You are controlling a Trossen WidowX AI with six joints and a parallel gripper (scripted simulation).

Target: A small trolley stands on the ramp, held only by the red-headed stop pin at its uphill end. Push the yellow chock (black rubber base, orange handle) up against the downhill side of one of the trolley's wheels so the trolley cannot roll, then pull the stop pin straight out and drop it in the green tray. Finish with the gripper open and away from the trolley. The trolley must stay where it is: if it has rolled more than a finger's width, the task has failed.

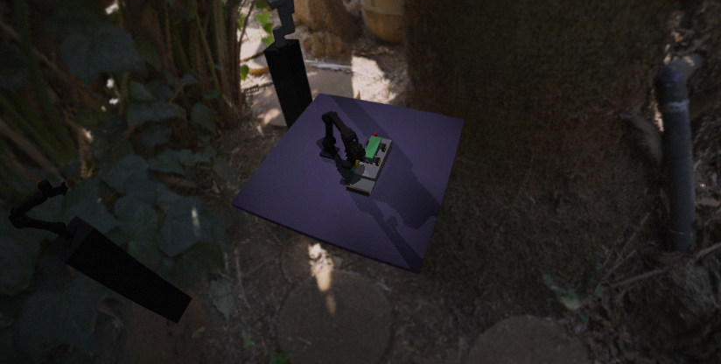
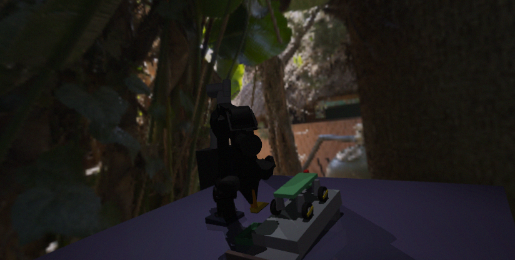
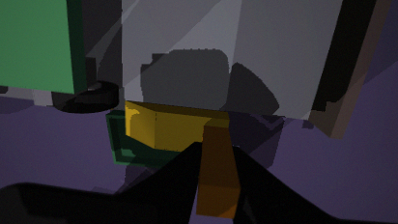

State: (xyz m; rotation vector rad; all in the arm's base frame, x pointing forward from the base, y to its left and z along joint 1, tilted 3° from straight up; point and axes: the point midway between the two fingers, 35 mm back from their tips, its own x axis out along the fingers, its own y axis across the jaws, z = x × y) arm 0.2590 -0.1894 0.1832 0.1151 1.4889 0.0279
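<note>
My gripper (image 1: 357,158) (image 2: 253,194) (image 3: 214,152) is shut on the orange handle of the yellow chock (image 2: 260,207) (image 3: 179,131). The chock hangs in the air at the ramp's tray side, partly over the green tray (image 2: 244,235) (image 3: 115,140) in the wrist view, apart from the wheels. The green-topped trolley (image 1: 373,147) (image 2: 295,185) (image 3: 36,45) stands on the grey ramp (image 1: 367,170) (image 2: 282,230) (image 3: 275,36). Its near downhill wheel (image 2: 274,206) (image 3: 87,100) is left of the chock in the wrist view. The red pin head (image 1: 375,134) (image 2: 305,170) shows at the uphill end. The chock's black base is not distinguishable.
A brown strip (image 1: 358,191) (image 2: 239,255) (image 3: 358,79) crosses the ramp's foot. All stands on a purple table (image 1: 282,185) (image 2: 425,214). Two other arms stand on black pedestals (image 1: 288,79) (image 1: 126,270) off the table. The arm's shadow falls on the ramp.
</note>
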